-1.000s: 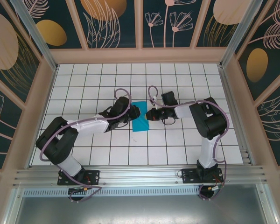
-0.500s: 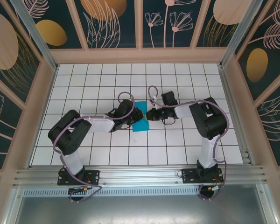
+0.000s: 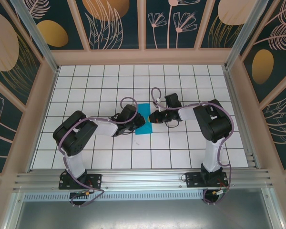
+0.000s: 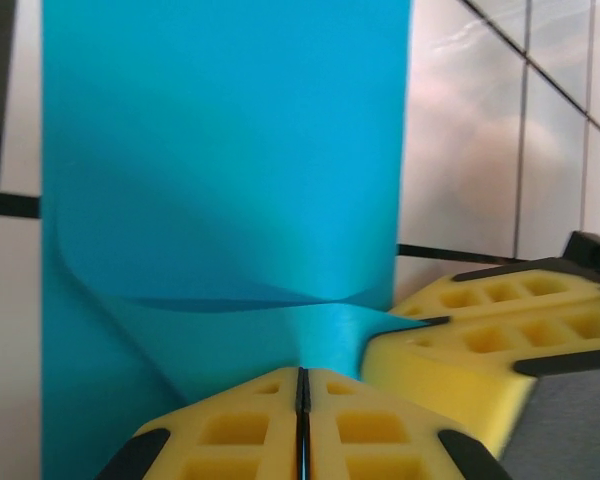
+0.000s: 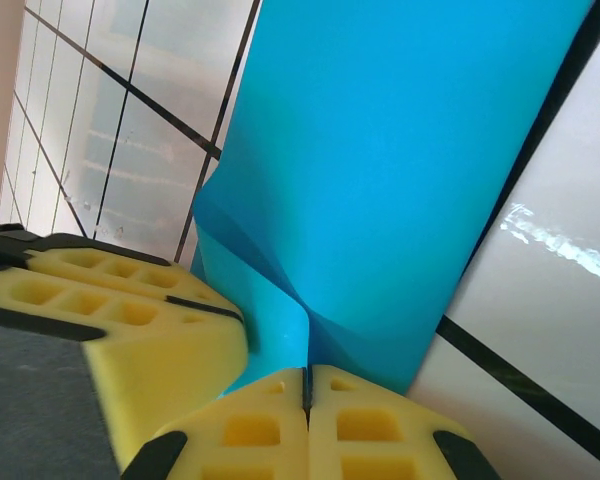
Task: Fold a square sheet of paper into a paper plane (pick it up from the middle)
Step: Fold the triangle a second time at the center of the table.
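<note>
- left gripper (image 4: pixel 302 385) is coming down onto a pinched-up ridge of the square sheet of paper (image 4: pixel 220 150)
- right gripper (image 5: pixel 306 385) nips that ridge, just beside it
- paper's mid tiled table (image 3: pixel 181 148), between both arms

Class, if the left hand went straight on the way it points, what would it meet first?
Most likely the square sheet of paper: the left hand is coming down onto it, and the sheet stretches straight ahead.
</note>
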Available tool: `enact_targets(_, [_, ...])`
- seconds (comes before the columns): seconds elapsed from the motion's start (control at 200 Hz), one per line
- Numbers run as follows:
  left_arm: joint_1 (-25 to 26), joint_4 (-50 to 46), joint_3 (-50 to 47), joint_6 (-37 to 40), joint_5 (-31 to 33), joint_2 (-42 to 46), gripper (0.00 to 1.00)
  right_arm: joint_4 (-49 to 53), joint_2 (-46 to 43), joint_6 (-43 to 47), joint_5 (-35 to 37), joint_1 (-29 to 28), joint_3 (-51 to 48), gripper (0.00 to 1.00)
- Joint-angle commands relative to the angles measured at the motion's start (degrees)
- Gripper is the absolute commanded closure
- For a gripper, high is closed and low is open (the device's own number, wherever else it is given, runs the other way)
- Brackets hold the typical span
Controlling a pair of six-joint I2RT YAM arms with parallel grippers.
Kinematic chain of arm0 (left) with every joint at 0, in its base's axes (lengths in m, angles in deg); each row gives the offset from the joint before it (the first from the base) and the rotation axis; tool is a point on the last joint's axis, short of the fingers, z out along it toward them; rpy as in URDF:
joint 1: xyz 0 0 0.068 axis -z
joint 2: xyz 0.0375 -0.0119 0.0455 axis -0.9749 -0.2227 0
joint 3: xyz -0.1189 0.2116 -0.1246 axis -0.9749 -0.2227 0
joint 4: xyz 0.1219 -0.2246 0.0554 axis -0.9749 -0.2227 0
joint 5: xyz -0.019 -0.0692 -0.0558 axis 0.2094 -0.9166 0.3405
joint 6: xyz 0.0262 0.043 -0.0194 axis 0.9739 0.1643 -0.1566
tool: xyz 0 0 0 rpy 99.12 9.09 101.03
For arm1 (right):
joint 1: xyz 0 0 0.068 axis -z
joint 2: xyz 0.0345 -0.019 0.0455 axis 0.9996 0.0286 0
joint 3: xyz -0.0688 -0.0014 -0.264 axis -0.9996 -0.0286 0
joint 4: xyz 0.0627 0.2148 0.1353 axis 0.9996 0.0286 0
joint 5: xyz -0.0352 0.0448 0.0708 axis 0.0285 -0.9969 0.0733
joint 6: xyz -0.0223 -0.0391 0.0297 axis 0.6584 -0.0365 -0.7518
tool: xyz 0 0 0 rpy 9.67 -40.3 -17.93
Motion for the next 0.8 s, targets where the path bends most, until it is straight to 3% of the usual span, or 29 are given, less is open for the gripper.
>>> enact_targets(0.0, [-0.2,1.0,-1.5,-0.8,1.6,-1.0,0.88,1.5,2.5,1.1,2.0,-0.8,0.9,0.97])
enact_targets(0.39, [-0.3,1.6,-2.7,-1.6,2.4,-0.9,0.88,2.5,-2.3,-0.5,-1.5,-0.2,0.1,0.74])
enact_targets(0.595, [-0.3,1.7,-3.0,-1.6,2.5,-0.6,0.89,3.8,-2.9,-0.3,-2.6,-0.1,-0.9,0.75])
enact_targets(0.796, [-0.3,1.7,-3.4,-1.2,2.7,0.2,0.89,4.0,-2.6,-0.8,-3.3,0.2,0.0,0.87])
